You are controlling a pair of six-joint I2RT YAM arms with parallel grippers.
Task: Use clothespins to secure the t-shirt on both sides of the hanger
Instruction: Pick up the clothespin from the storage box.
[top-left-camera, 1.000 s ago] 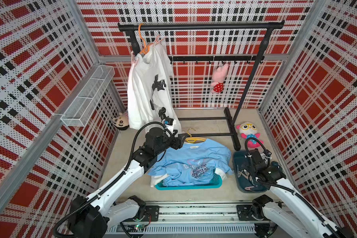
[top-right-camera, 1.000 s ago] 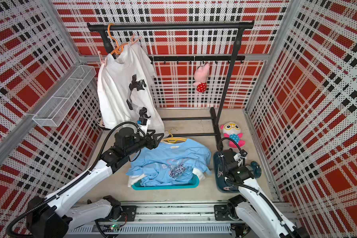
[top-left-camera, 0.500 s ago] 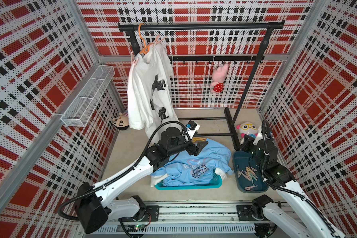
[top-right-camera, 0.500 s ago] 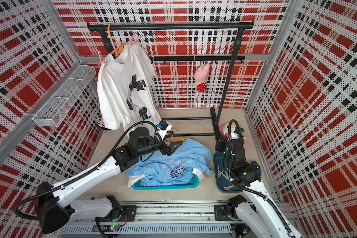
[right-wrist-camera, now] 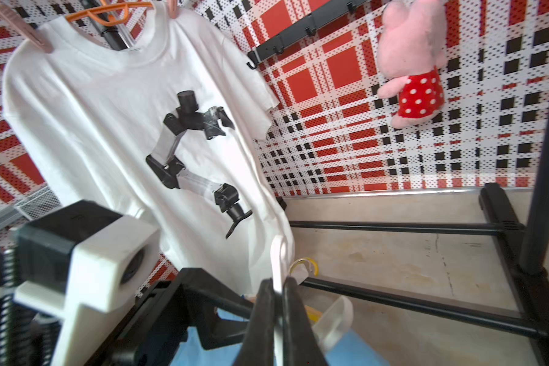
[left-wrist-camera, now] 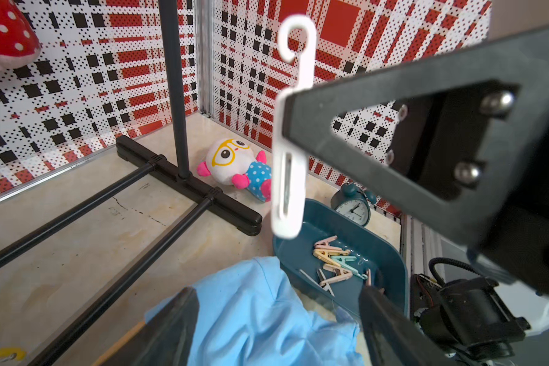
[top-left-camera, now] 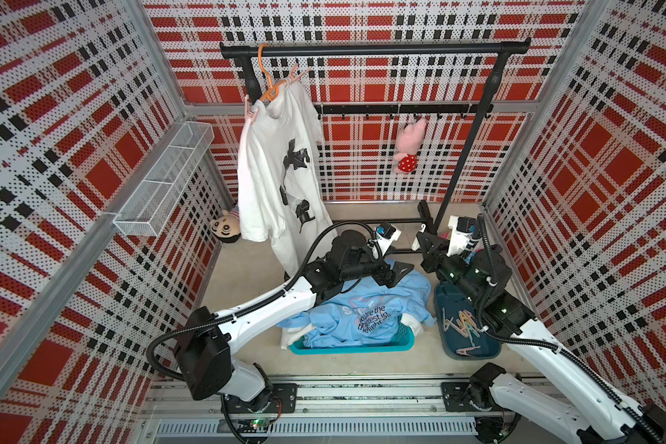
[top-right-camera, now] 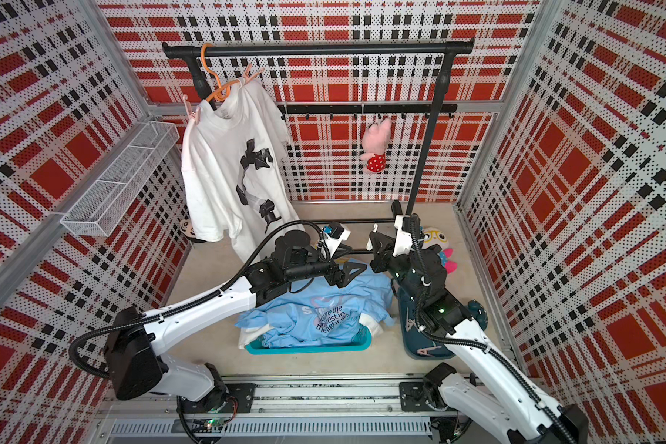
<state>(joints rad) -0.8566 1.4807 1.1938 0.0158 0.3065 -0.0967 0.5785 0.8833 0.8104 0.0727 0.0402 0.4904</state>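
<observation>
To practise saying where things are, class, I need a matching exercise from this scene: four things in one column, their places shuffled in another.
Things
1. white t-shirt
2. blue t-shirt
3. pink plush
4. loose clothespins

Places
A. in the tray
B. on the hook bar
C. on the hanger
D. over the basket

Pairs: 1-C, 2-D, 3-B, 4-A
</observation>
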